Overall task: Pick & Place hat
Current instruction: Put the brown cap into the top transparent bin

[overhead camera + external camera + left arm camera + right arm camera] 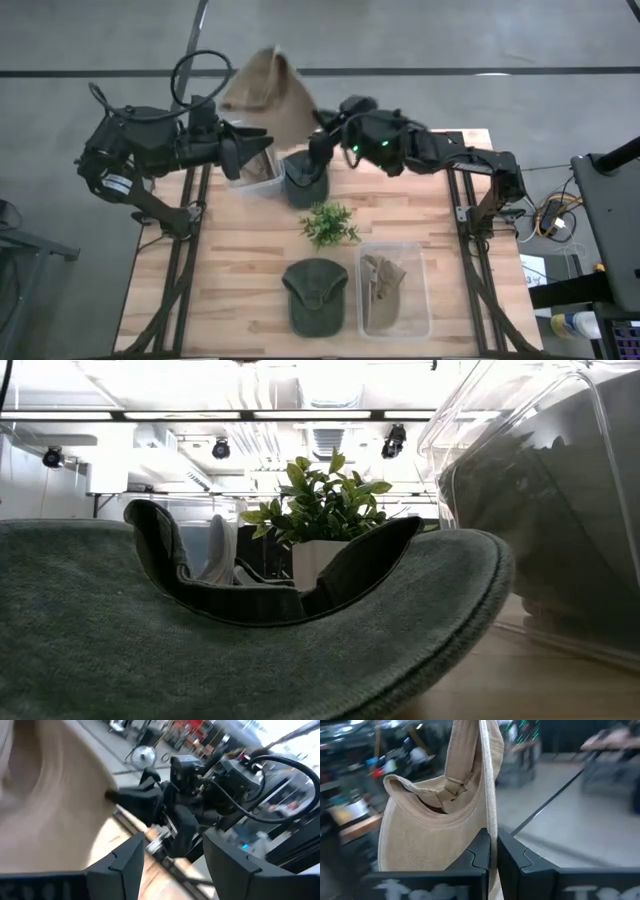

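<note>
Nearest the front edge of the pale wooden slatted worktop lies a dark green fabric cap, crown up, its curved brim filling the foreground of the low view. Just beside it, to the right, stands a clear rectangular plastic bin with a folded tan cloth item inside it. Behind the green cap, near the middle of the worktop, sits a small leafy green plant in a white pot.

Farther back, toward the far edge, a second clear plastic bin stands below the left arm, and a dark grey fabric cap lies just beside it, on its right.

Above these two, the task's thing, a beige fabric cap with a curved brim, hangs in the air, lifted clear of the worktop. The right end effector is clenched on it: in the right wrist view the two dark fingers press together with an edge of the beige cap pinched between them, and the cap's strap and brim show beyond the fingertips. The left end effector is at the cap's left side over the far clear bin; in the left wrist view its fingers stand apart, released, with the beige fabric close beside one of them, though I cannot tell whether fabric and finger touch. The right arm shows beyond them in that view.
</note>
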Controlling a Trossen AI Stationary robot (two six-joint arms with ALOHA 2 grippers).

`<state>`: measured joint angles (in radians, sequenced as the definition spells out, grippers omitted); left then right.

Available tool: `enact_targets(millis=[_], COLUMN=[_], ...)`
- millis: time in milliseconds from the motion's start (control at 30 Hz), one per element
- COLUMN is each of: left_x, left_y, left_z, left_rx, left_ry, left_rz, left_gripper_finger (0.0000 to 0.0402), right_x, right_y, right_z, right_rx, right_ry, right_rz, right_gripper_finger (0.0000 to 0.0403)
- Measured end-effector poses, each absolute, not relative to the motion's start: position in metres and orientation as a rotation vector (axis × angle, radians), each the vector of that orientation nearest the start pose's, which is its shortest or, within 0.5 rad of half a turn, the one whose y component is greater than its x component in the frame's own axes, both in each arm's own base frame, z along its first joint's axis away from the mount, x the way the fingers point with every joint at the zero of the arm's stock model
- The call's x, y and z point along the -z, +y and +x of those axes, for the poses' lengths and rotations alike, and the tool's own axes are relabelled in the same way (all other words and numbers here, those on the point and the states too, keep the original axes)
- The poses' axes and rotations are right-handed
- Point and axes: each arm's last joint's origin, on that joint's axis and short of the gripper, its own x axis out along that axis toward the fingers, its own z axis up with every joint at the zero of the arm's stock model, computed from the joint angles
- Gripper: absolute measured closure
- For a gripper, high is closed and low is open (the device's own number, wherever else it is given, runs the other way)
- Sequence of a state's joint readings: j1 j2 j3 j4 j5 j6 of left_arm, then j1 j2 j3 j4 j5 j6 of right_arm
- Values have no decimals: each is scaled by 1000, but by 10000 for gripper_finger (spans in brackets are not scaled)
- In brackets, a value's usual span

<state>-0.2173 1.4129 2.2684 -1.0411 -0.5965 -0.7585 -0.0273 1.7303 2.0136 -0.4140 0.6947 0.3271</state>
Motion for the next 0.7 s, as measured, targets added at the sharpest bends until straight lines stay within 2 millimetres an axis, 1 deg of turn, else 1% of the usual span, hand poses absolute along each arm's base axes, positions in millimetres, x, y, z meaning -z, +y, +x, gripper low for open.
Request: enact_targets(millis=[200, 267, 367, 500, 633, 700], left_x=[-581, -581, -581, -581, -582, -582], left_y=[-24, -23, -21, -19, -15, -14], left_z=[184, 184, 184, 182, 184, 187], left_rx=[-396, -421, -494, -599, -737, -763], left_ry=[-74, -84, -109, -139, -190, -193], left_rz=[-720, -717, -690, -639, -587, -562], left_gripper_finger=[207, 207, 207, 207, 207, 207], right_x=[-523, -536, -549, -556, -555, -554], right_y=[-34, -34, -33, -28, -23, -21], right_z=[344, 336, 328, 324, 326, 328], right_rx=[918, 932, 928, 900, 844, 815], right_ry=[-73, -98, -132, -144, -143, -143], right_rz=[114, 95, 91, 82, 85, 92], right_gripper_finger=[392, 392, 392, 391, 391, 391])
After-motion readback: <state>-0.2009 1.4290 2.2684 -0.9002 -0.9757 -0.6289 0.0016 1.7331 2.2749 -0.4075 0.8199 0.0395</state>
